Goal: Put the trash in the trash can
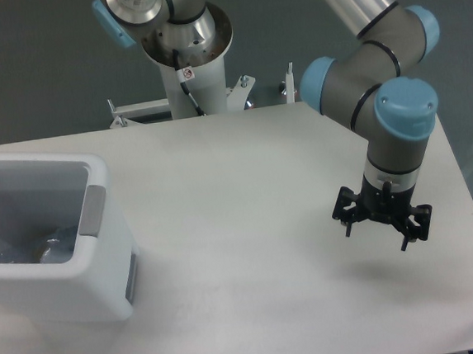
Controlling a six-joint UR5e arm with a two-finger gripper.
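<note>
With its fingers spread and empty, the gripper [382, 222] hangs far right of the trash can [104, 275], whose half-hidden contents may be trash left uncounted

- Even, fairly bright light from overhead, with a cool bluish cast.
- The white desk [221, 195] looks pale and washed, without harsh glare.
- A soft shadow lies on the desk at about 6 o'clock from the end effector [381, 224].
- The inside of the trash can [103, 263] is dimmer.
- Overall sharpness is modest and fine detail looks smeared.
</note>
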